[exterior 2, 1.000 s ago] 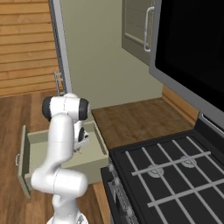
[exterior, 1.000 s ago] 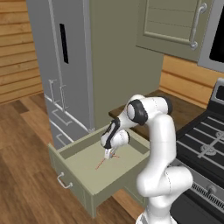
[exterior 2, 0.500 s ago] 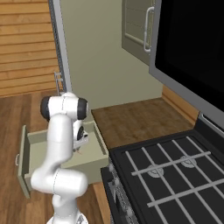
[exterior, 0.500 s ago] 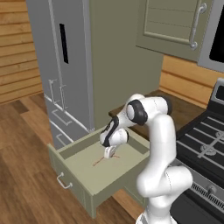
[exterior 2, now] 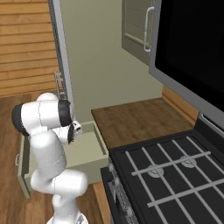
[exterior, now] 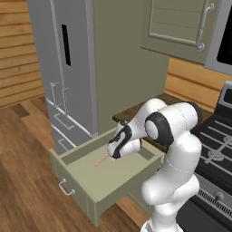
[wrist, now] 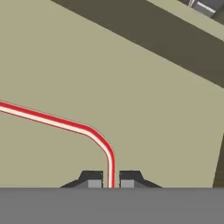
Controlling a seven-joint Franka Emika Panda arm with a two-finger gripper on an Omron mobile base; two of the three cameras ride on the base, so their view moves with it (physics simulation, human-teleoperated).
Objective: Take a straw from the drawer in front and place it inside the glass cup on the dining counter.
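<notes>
Over the drawer [exterior: 86,179] floor I now see my gripper [wrist: 111,180] pinching the straw [wrist: 52,120] and lifting it, so the pickup looks done.

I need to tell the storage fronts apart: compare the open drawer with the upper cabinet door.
The drawer is pulled open at low level, showing its floor with the straw held above it; the cabinet door is shut, high on the wall. The drawer carries a small bail handle on its front; the door has a long vertical bar handle. Both are sage green with silver hardware.
</notes>
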